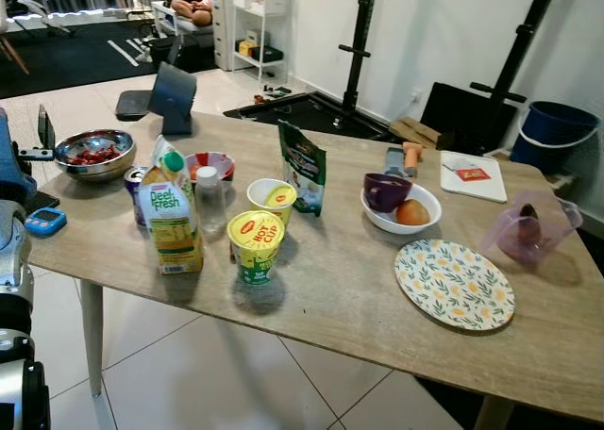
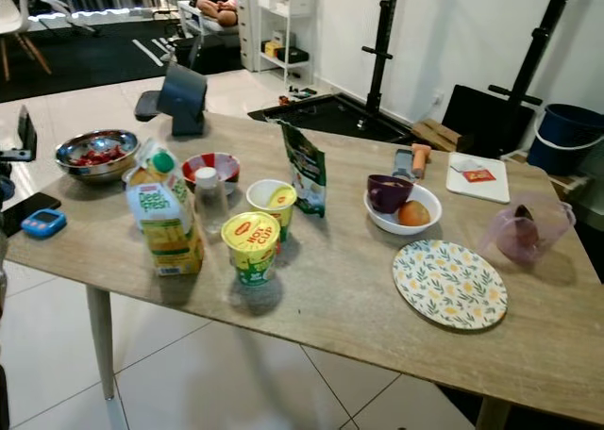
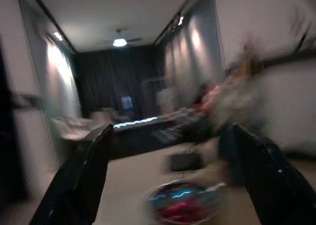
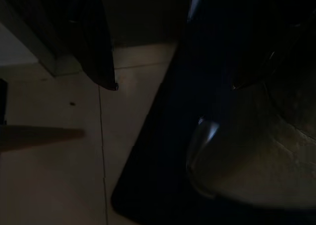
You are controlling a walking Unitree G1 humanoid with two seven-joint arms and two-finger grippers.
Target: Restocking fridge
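On the wooden table stand a Peel Fresh juice carton, a clear water bottle, a yellow-lidded hot cup, a second open cup, a green pouch and a drink can. My left gripper is open at the table's left end. It points out across the room above a steel bowl of red pieces, and the view is blurred. My right gripper hangs open over the tiled floor in the dark.
A steel bowl, a red-rimmed bowl, a white bowl with a purple cup and a fruit, a patterned plate, a pink pitcher, a blue timer and a tablet stand share the table. A person sits far back.
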